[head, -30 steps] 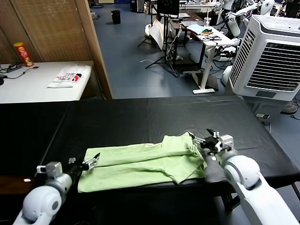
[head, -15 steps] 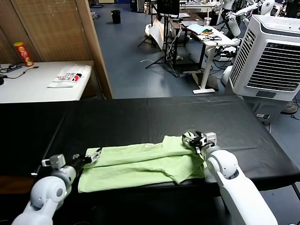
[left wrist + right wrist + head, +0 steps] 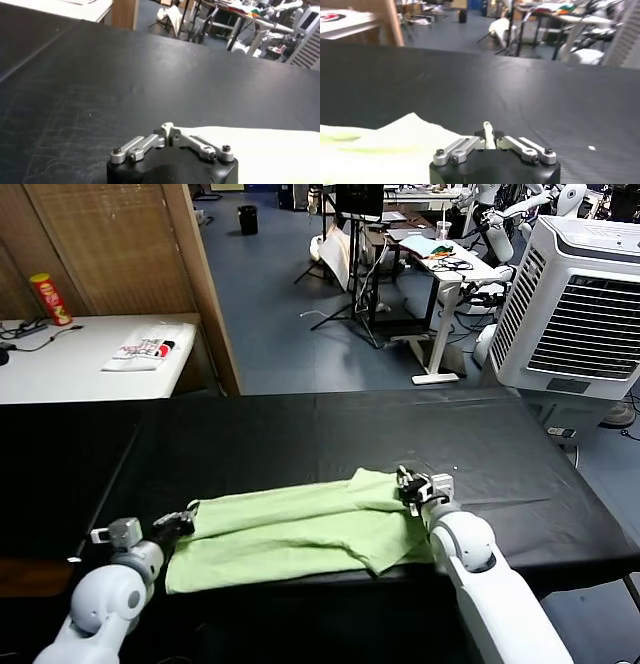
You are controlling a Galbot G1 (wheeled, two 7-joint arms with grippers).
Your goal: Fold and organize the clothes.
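Pale green fabric is lying in a long folded strip across the near half of the black table (image 3: 330, 424): the polo shirt (image 3: 300, 534), stretching from left to right close to the front edge. At its left end, the left gripper (image 3: 186, 519) is resting low on the tabletop with its fingers pressed together on the corner of the cloth; the left wrist view is showing a pinch of pale fabric caught between the closed fingertips. At the far right corner of the shirt, the right gripper (image 3: 410, 481) is sitting with its fingers drawn together on the raised fold. Beyond the table, a white cooling unit (image 3: 575, 294) is standing on the right.
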